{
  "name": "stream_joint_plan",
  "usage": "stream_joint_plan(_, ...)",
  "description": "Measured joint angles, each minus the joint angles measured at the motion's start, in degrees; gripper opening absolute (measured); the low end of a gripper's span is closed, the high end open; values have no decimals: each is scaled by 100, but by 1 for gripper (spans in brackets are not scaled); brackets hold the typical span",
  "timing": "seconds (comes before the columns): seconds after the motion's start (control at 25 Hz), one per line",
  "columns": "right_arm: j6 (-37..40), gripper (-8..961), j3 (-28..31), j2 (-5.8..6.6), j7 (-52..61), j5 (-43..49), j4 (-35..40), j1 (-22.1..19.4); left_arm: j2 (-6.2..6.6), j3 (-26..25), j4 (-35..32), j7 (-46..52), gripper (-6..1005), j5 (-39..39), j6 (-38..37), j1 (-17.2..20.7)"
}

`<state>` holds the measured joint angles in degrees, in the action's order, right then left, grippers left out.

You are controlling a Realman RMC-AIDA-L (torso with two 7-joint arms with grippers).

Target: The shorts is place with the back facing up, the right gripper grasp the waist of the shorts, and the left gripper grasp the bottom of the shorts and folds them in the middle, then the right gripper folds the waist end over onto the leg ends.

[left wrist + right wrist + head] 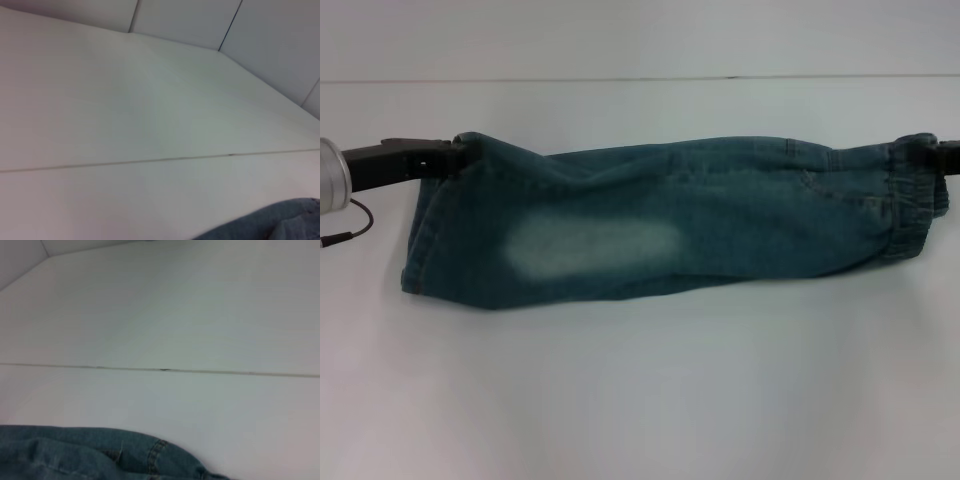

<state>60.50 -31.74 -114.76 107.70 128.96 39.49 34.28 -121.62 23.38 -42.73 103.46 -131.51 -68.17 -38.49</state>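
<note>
Head view showed one pair of denim shorts (670,235) folded lengthwise across the table (640,400), leg ends at nine o'clock, waist at three o'clock. One left gripper (448,158) pinched the leg hem; one right gripper (942,155) gripped the waistband. Risk, I judged: an early release might let the upper layer slide, spoiling the fold.
</note>
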Motion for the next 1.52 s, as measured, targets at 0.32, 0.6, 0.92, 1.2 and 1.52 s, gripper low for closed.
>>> stream_joint_plan(0.32, -80, 47, 22, 63, -3, -20, 54, 56, -2, 0, 2, 5, 18, 222, 292, 22)
stream_joint_plan(0.6, -265, 56, -17, 111, -12, 21, -7, 178, -8, 39, 43, -4, 16, 232, 513, 46)
stream_joint_plan(0.92, -583, 86, -225, 88, 18, 45, -87, 231, -94, 282, 166, 21, 15, 232, 926, 73)
stream_joint_plan(1.2, -546, 188, -309, 21, 10, 50, -27, 247, -249, 307, 17, 8, 44, 270, 1117, 110)
stream_joint_plan(1.52, -456, 385, -376, -40, 224, 50, 74, 181, -252, 318, 1, 39, 326, 375, 1202, 151)
